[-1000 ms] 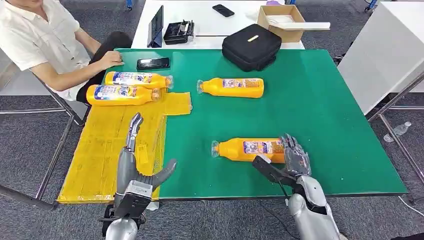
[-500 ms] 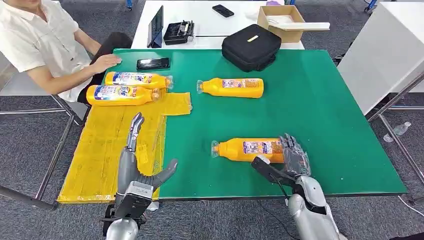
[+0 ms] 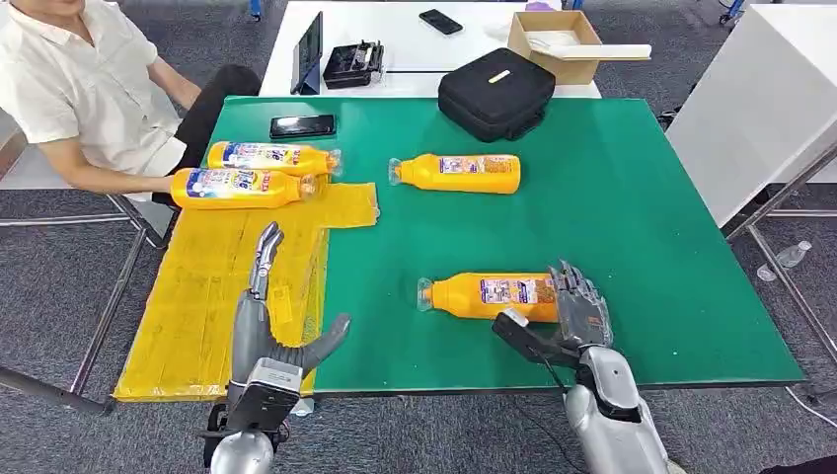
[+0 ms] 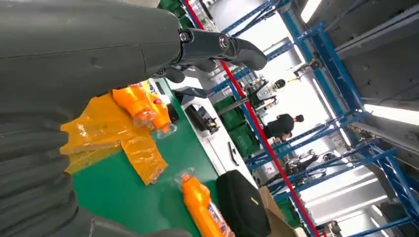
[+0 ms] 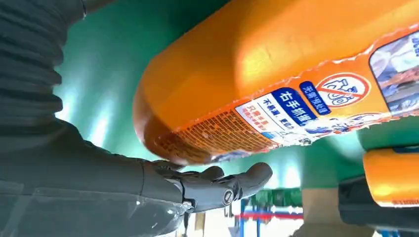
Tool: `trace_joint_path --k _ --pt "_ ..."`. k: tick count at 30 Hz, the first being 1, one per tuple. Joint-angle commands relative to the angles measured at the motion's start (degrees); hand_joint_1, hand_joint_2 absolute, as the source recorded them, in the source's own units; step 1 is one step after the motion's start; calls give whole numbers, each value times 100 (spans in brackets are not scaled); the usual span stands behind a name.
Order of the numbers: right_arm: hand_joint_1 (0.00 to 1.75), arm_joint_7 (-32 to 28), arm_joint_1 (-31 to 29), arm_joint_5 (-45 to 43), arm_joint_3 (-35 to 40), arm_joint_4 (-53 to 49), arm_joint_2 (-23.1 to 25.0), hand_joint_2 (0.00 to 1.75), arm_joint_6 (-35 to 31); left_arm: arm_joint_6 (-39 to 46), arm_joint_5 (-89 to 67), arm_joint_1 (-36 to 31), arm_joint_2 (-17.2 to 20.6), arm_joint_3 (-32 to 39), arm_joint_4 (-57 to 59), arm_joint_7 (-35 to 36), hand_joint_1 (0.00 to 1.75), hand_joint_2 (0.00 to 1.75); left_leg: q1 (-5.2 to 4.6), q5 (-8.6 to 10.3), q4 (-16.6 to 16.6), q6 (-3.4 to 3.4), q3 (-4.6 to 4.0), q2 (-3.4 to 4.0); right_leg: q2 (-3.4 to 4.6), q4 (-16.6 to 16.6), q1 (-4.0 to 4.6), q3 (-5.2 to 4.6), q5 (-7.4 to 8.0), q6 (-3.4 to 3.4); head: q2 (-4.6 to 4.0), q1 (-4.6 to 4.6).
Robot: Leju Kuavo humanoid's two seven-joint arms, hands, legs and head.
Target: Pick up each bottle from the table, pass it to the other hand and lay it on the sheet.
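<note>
Green table (image 3: pixel 642 227), yellow sheet (image 3: pixel 217 286) over its left edge, four orange bottles lying flat.

Nearest me, my right hand (image 3: pixel 568 316) sits at the base end of the near bottle (image 3: pixel 489 294); fingers lie over the base, thumb spread below, and it has not closed on it. The right wrist view shows that bottle's base (image 5: pixel 276 84) just above the fingers (image 5: pixel 222 182). My left hand (image 3: pixel 271 316) hovers over the sheet, fingers apart, holding nothing. Farther out, one bottle (image 3: pixel 456 172) lies mid-table, two bottles (image 3: pixel 252 173) lie side by side at the sheet's far end. A phone (image 3: pixel 302 124) and black bag (image 3: pixel 496 91) sit beyond; a person (image 3: pixel 79 89) sits far left.
</note>
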Motion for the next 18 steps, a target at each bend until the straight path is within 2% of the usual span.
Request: trace_joint_path --k 1,7,9,10,13,14,18 --pt "0 286 -396 584 125 369 125 175 26 89 -97 102 -286 -209 207 101 0 175 4 -12 2 2 21 20 8 -6 9 22 -5 -24 0 0" --pt "0 319 -693 814 270 761 181 175 -83 155 -145 128 -286 -165 146 118 0 175 2 -7 -1 1 13 17 9 -4 5 11 -2 -16 0 0" --pt "0 415 -753 814 364 827 148 175 -155 149 -157 132 -285 -174 142 129 0 175 4 -17 -2 1 34 39 25 -8 10 28 -6 -31 0 0" --pt "0 415 -753 814 364 827 148 175 -155 149 -157 132 -285 -174 142 129 0 175 2 -8 0 1 12 21 14 -3 5 10 -1 -15 0 -2" --pt "0 415 -753 814 364 827 148 175 -155 149 -157 132 -285 -174 142 129 0 175 2 -6 0 1 11 13 6 -3 5 11 -3 -14 0 0" --pt "0 415 -753 814 364 827 148 175 -155 149 -157 132 -285 -174 142 129 0 175 5 -18 0 2 34 28 13 -8 12 34 -9 -32 0 -2" --pt "0 606 -845 814 454 862 14 175 -242 204 -165 100 -286 -263 207 204 0 175 2 -7 2 3 11 13 5 -3 5 12 -3 -15 0 0"
